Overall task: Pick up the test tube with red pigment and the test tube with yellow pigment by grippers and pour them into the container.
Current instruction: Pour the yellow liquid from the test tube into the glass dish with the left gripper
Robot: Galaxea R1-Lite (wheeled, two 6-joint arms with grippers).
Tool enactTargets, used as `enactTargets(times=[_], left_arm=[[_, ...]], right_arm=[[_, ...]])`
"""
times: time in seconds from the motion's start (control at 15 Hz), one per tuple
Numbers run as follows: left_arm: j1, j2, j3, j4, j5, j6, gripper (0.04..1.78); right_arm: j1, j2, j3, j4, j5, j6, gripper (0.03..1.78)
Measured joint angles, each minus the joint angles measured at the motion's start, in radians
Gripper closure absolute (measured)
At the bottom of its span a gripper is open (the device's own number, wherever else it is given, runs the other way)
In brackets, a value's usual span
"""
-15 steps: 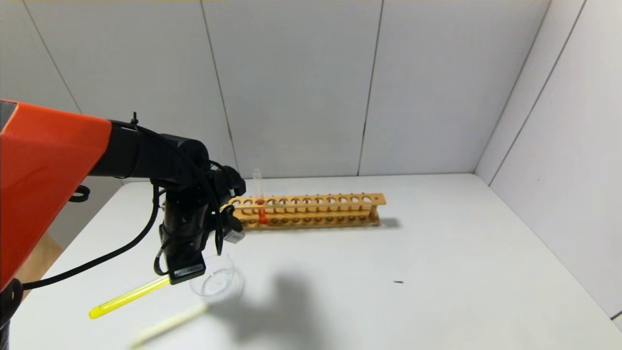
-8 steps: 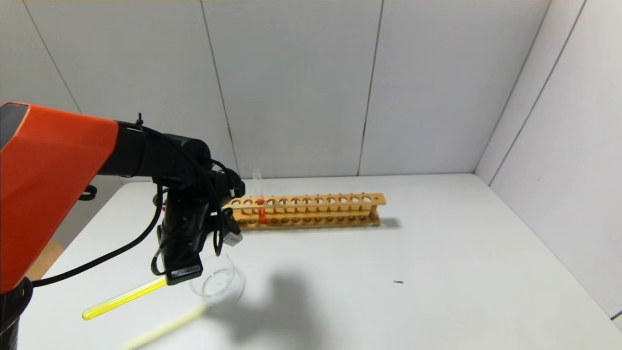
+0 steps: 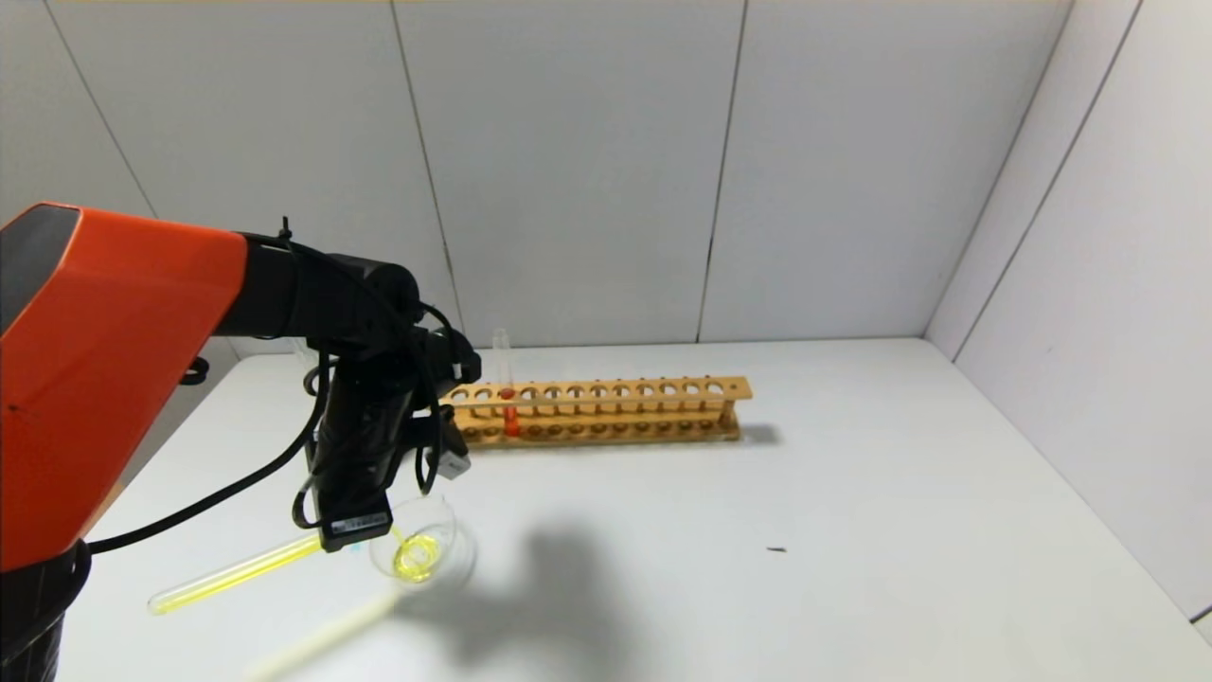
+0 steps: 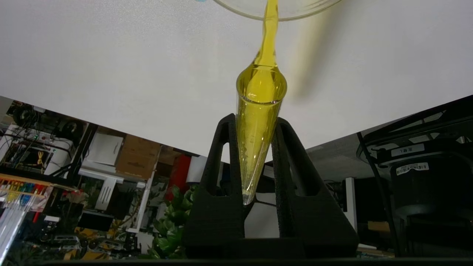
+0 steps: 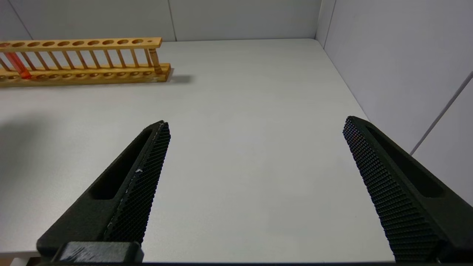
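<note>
My left gripper [image 3: 355, 526] is shut on the yellow test tube [image 3: 232, 575], held nearly level with its mouth over the container [image 3: 423, 547]. Yellow liquid runs from the tube's mouth into the clear dish and pools in its bottom. In the left wrist view the tube [image 4: 258, 125] sits between the two black fingers [image 4: 221, 155] and the stream reaches the dish rim [image 4: 295, 14]. The red test tube [image 3: 509, 403] stands upright in the wooden rack [image 3: 606, 409], also seen in the right wrist view [image 5: 16, 63]. My right gripper [image 5: 255, 147] is open and empty over bare table.
The wooden rack [image 5: 85, 61] lies along the back of the white table [image 3: 805, 530], most of its holes empty. White walls close the back and right sides. A small dark speck [image 3: 776, 549] lies on the table right of the dish.
The left gripper tipped the yellow tube further, its closed end swinging left and slightly up. Yellow liquid now runs into the dish, which was empty before.
</note>
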Motion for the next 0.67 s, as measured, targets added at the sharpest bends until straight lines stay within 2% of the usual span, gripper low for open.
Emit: enactTargets(times=[0.4, 0.67], left_arm=[[-0.002, 0.038, -0.064, 0.054, 0.002, -0.001, 1.53], [-0.012, 0.095, -0.2, 0.172, 0.032, -0.008, 1.53]], right_arm=[[0.0, 0.0, 0.0, 0.0, 0.0, 0.0, 0.1], [0.0, 0.0, 0.0, 0.0, 0.0, 0.0, 0.1]])
